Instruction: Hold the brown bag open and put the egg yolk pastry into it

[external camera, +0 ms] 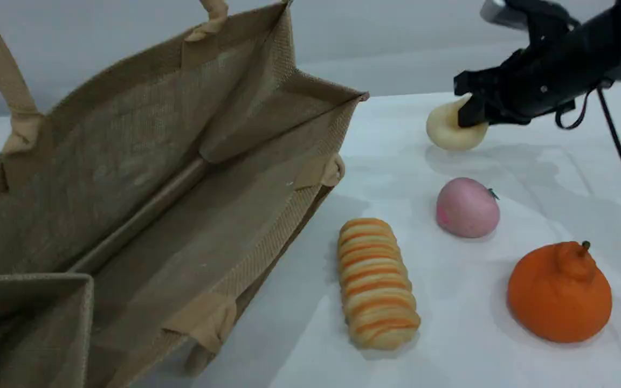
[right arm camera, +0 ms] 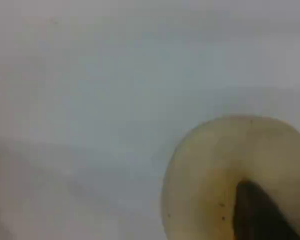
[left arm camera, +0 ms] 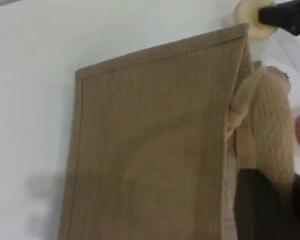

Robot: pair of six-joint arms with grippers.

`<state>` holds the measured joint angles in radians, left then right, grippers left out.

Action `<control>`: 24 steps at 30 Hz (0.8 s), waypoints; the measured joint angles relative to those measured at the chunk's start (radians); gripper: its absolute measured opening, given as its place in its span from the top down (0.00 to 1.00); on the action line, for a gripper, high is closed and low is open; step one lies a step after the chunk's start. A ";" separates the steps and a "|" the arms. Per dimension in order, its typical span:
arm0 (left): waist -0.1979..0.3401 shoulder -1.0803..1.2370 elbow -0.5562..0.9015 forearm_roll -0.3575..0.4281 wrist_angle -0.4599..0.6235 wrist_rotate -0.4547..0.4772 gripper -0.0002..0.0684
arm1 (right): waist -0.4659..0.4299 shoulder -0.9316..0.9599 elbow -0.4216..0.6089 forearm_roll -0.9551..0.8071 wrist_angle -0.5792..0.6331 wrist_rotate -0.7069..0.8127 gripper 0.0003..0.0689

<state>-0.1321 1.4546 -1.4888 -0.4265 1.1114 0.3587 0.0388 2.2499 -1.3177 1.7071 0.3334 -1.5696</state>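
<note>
From above, the right pincer (external camera: 469, 110) grips the egg yolk pastry (external camera: 450, 129) on the white surface (external camera: 477, 334), beside the gaping brown bag (external camera: 143, 178); left wrist: the left pincer (left arm camera: 262, 200) clamps its handle (left arm camera: 270, 115); right wrist: pastry at lower right, so lift gently, keeping it pinched.

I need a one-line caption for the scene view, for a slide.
The right tool grips the egg yolk pastry beyond a pink ball, striped bread and orange fruit, beside the open brown bag.

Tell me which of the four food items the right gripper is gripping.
The egg yolk pastry, the pale cream round one farthest back; the other three lie untouched.
</note>
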 joint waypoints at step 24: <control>0.000 0.063 -0.083 -0.041 -0.006 0.102 0.88 | -0.081 -0.557 0.279 -0.414 0.535 0.431 0.95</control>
<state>-0.1321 1.5174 -1.5719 -0.4670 1.1059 0.4610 -0.0419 1.6927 -1.0386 1.2933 0.8685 -1.1390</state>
